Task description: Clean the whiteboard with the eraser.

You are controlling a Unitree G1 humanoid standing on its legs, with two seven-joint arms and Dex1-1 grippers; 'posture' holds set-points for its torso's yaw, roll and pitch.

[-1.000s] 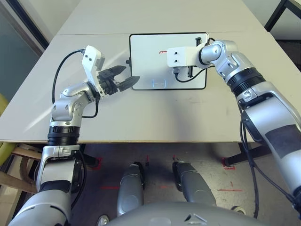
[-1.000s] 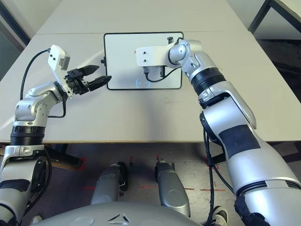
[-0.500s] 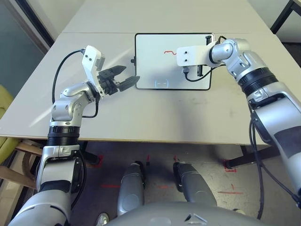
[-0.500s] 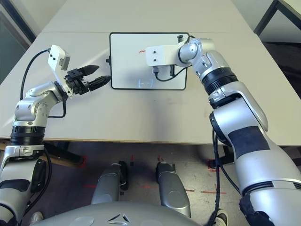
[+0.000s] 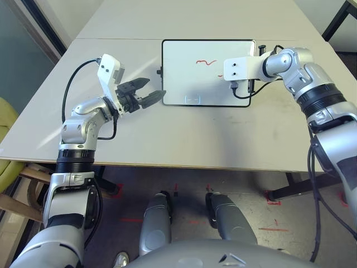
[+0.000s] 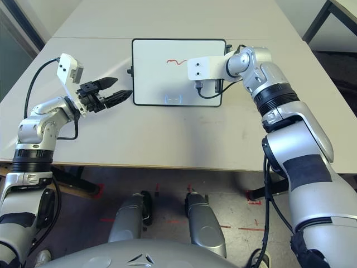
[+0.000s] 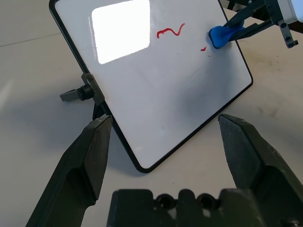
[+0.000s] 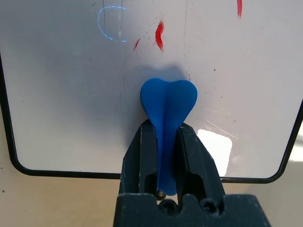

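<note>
- The right gripper (image 8: pixel 164 142) is pinching the blue eraser (image 8: pixel 168 105) against the whiteboard (image 5: pixel 189 78), near its right edge.
- The left gripper (image 5: pixel 146 92) is hovering wide open and empty just beside the whiteboard's left edge.

A pale beige tabletop (image 5: pixel 184 134) filled the middle of the scene, with a thin seam running across it near its far side. One thing lay directly on it: a flat rectangular whiteboard (image 5: pixel 189 78) with a thin black frame and rounded corners, placed toward the far side just in front of the seam. A small black knob (image 5: pixel 159 71) stuck out from the board's left edge. A red squiggle (image 5: pixel 206 62) marked its white surface.
</note>
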